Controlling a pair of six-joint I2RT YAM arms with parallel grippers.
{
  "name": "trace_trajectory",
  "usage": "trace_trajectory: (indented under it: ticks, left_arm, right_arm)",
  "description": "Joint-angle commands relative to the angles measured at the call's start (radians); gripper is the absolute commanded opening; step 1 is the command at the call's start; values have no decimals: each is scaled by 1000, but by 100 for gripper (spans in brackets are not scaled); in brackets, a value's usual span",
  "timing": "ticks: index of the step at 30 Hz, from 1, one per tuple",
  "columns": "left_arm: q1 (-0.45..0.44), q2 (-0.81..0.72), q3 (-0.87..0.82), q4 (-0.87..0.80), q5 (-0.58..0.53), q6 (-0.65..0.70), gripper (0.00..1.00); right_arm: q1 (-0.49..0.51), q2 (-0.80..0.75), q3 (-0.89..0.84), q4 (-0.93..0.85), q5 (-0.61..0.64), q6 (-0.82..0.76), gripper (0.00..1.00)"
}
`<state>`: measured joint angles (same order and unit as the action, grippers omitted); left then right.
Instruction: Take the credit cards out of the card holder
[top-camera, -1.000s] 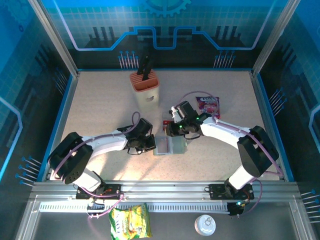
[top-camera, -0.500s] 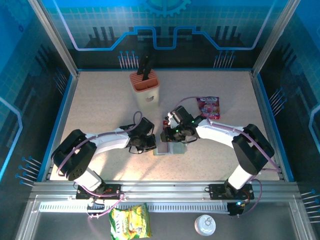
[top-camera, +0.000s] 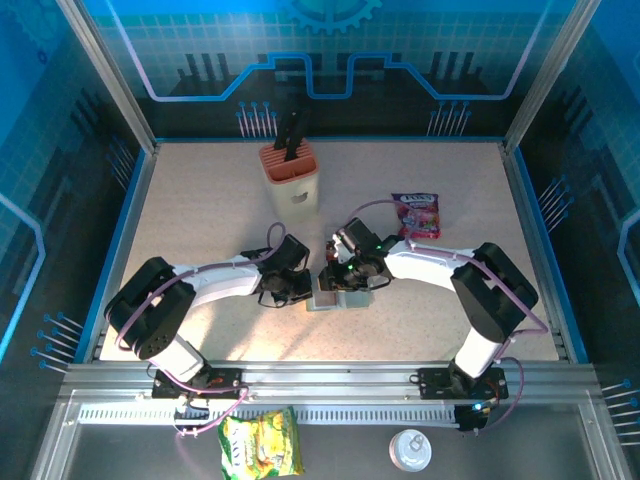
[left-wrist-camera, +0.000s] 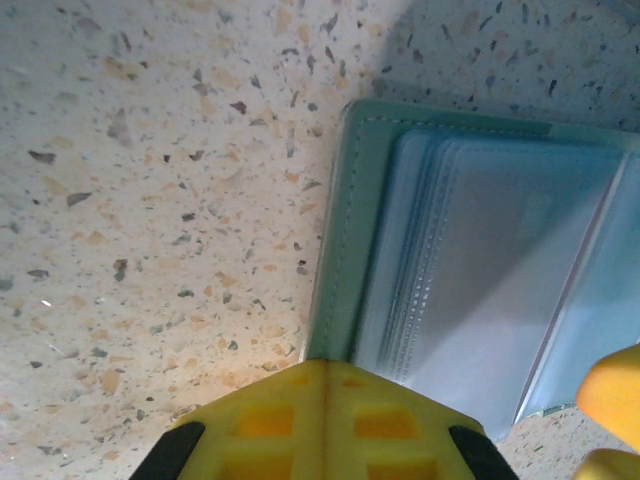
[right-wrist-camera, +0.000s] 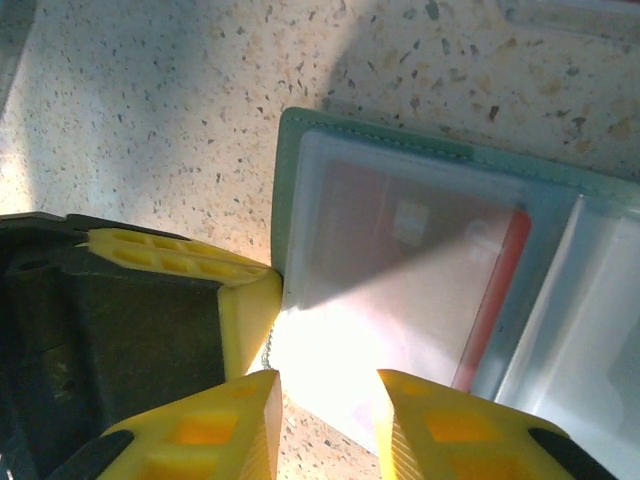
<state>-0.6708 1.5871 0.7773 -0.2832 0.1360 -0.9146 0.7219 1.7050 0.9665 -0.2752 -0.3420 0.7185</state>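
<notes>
Top view: the card holder lies open on the bench, long axis left-right; the left claw is at its left edge and the right claw is over it.
Left wrist: the left claw is closed and empty, its tip touching the card holder's edge.
Right wrist: the right claw is slightly parted and grips nothing, at the sleeve's near edge; a red credit card sits inside, its bare edge to the claw's right.

The left arm and right arm share one build: smooth white link shells joined by rounded black joint housings. A thin lilac cable loops along each arm. Their black bases are bolted at the bottom of the overhead frame. In the wrist views the left fingers and right fingers are bright yellow moulded plastic with square recessed pockets, set on black mounts.
</notes>
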Motion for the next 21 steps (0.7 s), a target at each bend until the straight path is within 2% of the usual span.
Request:
trace_trajectory:
  ticks: [1,14,21]
  left_arm:
    - [-5,10,19,-40,-12,13,0]
    - [-4,7,27,-51,-18,15,0]
    - [-5,9,32,-57,-20,16,0]
  right_arm:
    - [17,22,-13,6,-15,14,31]
    - [18,56,-25,34,-12,30,31]
    - [13,35,-26,-23,46,16,31]
